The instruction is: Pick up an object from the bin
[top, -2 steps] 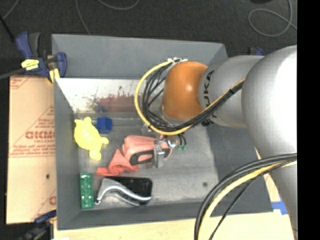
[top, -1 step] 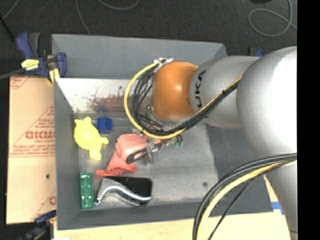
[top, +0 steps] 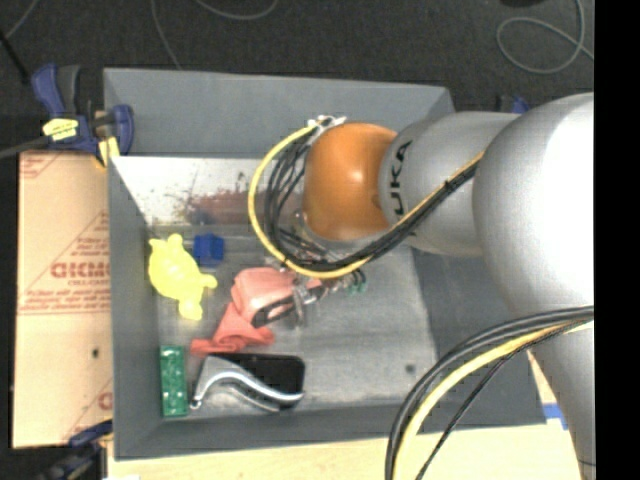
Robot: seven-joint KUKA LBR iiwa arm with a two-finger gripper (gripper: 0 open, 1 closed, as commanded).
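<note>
Grey bin (top: 280, 118), the arm's orange cover (top: 345, 183) above its middle.
Pincer (top: 292, 308) largely hidden under that cover, just beside a pink crumpled lump (top: 255, 290) mid-bin; how wide it stands cannot be told.

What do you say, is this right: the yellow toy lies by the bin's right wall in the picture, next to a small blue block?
Not quite. In the camera view the yellow toy lies by the bin's left wall, not the right one. It is next to a small blue block.
</note>
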